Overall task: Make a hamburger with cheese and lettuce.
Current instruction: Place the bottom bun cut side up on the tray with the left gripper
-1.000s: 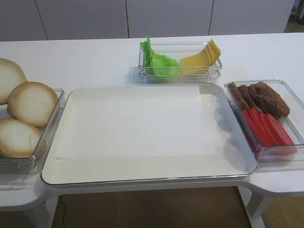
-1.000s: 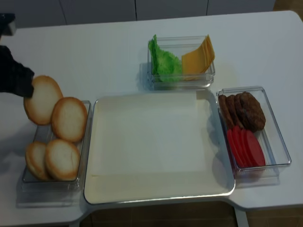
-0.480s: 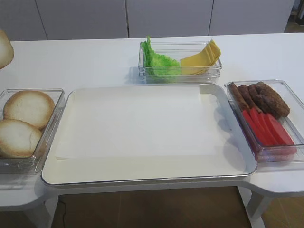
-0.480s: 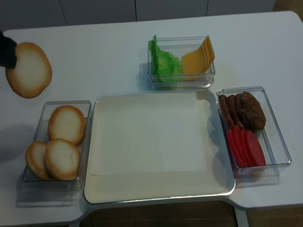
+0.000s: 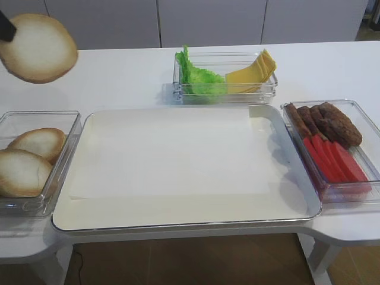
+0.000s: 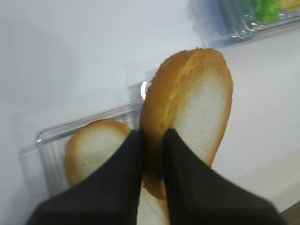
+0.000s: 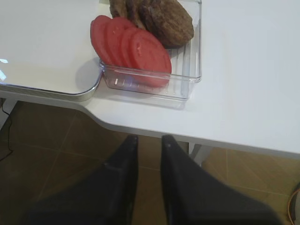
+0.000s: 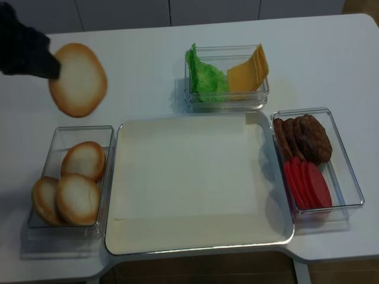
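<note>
My left gripper (image 6: 152, 134) is shut on the rim of a bun half (image 6: 201, 103) with a pale face and golden-brown edge. It holds the bun half (image 8: 77, 80) in the air at the far left, behind the bun container (image 8: 83, 128). The same bun half (image 5: 38, 47) shows at the top left of the other high view. Green frilly lettuce (image 5: 199, 77) and fanned yellow cheese slices (image 5: 252, 71) share a clear box at the back centre. My right gripper (image 7: 149, 140) hangs open over the floor off the table's front right, holding nothing.
A large white tray (image 5: 178, 172) fills the middle of the table. Three more bun halves (image 8: 77, 198) lie in the left container. A clear box (image 7: 187, 70) on the right holds brown patties (image 5: 326, 122) and red tomato slices (image 5: 335, 160).
The left gripper has lifted the bun half out of the container and carried it up and then rightward. The buns left in the container have settled flatter.
</note>
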Controlling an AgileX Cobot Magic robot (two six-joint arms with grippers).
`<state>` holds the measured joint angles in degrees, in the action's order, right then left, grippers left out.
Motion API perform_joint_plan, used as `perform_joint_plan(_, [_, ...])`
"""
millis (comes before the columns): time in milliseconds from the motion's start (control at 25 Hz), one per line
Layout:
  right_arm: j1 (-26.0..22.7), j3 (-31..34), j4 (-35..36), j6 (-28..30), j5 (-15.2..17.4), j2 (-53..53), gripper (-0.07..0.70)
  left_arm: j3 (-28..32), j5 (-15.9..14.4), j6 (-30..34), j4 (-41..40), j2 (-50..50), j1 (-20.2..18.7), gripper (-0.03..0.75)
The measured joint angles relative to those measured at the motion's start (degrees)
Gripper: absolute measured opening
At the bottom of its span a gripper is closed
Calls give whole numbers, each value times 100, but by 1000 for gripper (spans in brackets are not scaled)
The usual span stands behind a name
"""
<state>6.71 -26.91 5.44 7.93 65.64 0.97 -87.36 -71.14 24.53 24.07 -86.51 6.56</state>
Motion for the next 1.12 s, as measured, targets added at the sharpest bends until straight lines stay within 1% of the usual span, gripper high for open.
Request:
perform_joint_plan(240, [0,0,0,0,0,0,135,-10,-11,-2,266,-226,-1120,82])
perform_joint_plan(400, [0,0,0,0,0,0,135,-10,-11,-74,600,-584,-1654,82])
perform_joint_plan(520, [0,0,0,0,0,0,135,-10,-11,-85,870,-933,-1947,82])
perform_joint_plan(600, [0,0,0,0,0,0,135,-10,26,-94,1057,-1131,-2062,82])
perform_joint_plan(840, [0,0,0,0,0,0,135,-10,388,-244,1402,-1706,-2180,81])
perform_joint_plan(1120, [0,0,0,0,0,0,135,-10,489,-317,1495,-2176,-2180,81])
